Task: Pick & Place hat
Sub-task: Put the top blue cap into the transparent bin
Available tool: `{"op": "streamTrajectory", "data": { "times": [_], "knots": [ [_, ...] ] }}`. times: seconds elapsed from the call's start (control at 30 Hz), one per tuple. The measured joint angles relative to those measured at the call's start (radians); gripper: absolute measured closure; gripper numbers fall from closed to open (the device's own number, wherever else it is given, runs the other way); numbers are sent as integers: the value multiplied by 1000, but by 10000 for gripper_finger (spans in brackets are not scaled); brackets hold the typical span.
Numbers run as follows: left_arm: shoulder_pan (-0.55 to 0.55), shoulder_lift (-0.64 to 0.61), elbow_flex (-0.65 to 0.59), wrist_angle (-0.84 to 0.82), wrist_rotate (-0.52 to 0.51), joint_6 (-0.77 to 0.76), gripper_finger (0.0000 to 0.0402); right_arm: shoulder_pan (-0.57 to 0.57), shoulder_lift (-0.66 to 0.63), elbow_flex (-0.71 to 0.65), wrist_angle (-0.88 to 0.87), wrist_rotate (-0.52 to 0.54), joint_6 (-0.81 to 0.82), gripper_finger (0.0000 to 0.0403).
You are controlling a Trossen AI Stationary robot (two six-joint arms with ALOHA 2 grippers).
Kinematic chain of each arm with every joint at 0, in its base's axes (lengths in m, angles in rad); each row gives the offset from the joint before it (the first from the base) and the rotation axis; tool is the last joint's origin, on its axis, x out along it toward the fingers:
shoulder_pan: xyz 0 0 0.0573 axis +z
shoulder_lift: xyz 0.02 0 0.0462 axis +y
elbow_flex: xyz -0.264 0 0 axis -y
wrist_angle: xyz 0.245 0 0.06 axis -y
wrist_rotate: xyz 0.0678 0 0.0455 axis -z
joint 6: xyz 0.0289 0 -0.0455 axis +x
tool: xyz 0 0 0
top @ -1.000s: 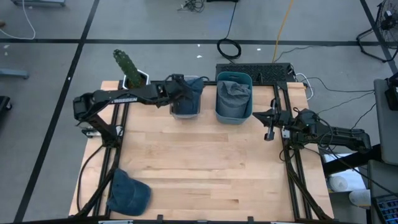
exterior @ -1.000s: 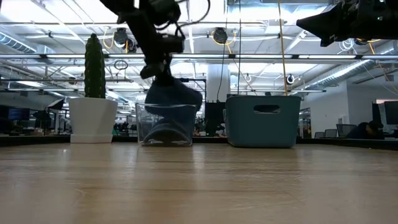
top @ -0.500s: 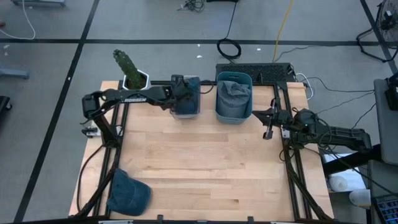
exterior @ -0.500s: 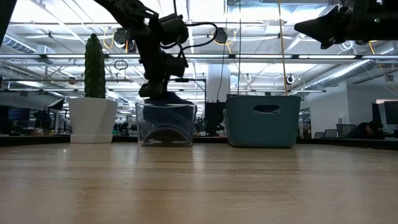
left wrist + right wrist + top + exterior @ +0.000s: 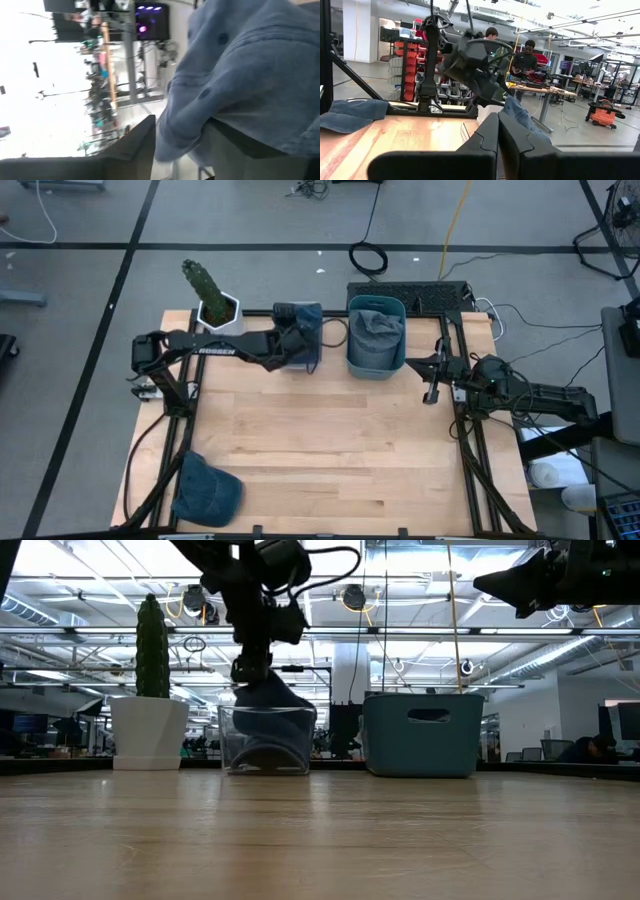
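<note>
Bench (image 5: 330, 450) of pale wood fills the centre of the high view, with 2 dark arms reaching in from its left and right edges. Next in size, a teal bin (image 5: 375, 335) sits at the upper centre of the frame with a grey-blue cloth bundled inside, and a clear bin (image 5: 300, 340) stands just beside it on the left. A dark blue hat (image 5: 207, 488) lies flat at the lower left corner of the bench, well apart from both bins. A second hat (image 5: 268, 700), also blue denim, hangs down into the clear bin in the low view, left of centre, its top rising above the rim. The left end effector (image 5: 250, 668) hovers directly over that bin, right at the top of this hat; the left wrist view shows the denim (image 5: 250, 70) filling the right half of the frame against the dark fingers (image 5: 145, 137), which stand partly parted, so whether the cloth is gripped or let go cannot be told. A white pot with a green cactus (image 5: 205, 285) stands at the upper left. The right end effector (image 5: 432, 392) waits at the right edge of the bench, clenched with nothing in it.
</note>
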Motion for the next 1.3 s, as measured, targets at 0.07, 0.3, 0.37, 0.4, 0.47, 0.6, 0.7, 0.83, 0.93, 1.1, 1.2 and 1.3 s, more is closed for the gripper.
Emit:
{"op": "streamTrajectory", "data": {
  "times": [0.07, 0.3, 0.37, 0.4, 0.47, 0.6, 0.7, 0.83, 0.93, 1.1, 1.2, 1.3],
  "knots": [
    [-18, 0, 12, -1, -46, 0, 219, 0, 0, 0, 0, 0, 0, 403],
    [-54, 0, 85, -4, -76, -43, 170, 0, 0, 0, 0, 0, 0, 403],
    [-58, 0, 104, -4, -87, -45, 161, 0, 0, 0, 0, 0, 0, 403],
    [-60, 0, 113, -6, -98, -52, 158, 0, 0, 0, 0, 0, 0, 403],
    [-65, 0, 130, -18, -126, -74, 153, 0, 0, 0, 0, 0, 0, 403],
    [-66, -1, 157, -112, -118, -233, 157, 0, 0, 0, -1, 0, 0, 403],
    [-40, -1, 192, -322, 69, -468, 185, 0, 0, 0, -1, 0, 11, 403],
    [25, -1, 209, -536, 330, -670, 275, 0, 0, 0, -1, 0, 17, 403],
    [60, -1, 209, -622, 345, -698, 368, 0, 0, 0, -1, 0, 16, 403],
    [156, -1, 207, -618, 538, -691, 387, 0, 0, 0, 0, 0, 16, 403],
    [198, -1, 171, -533, 621, -661, 397, 0, 0, 0, 0, 0, 15, 403],
    [241, -1, 121, -432, 667, -633, 392, 0, 0, 0, 0, 0, 15, 403]
  ]
}}
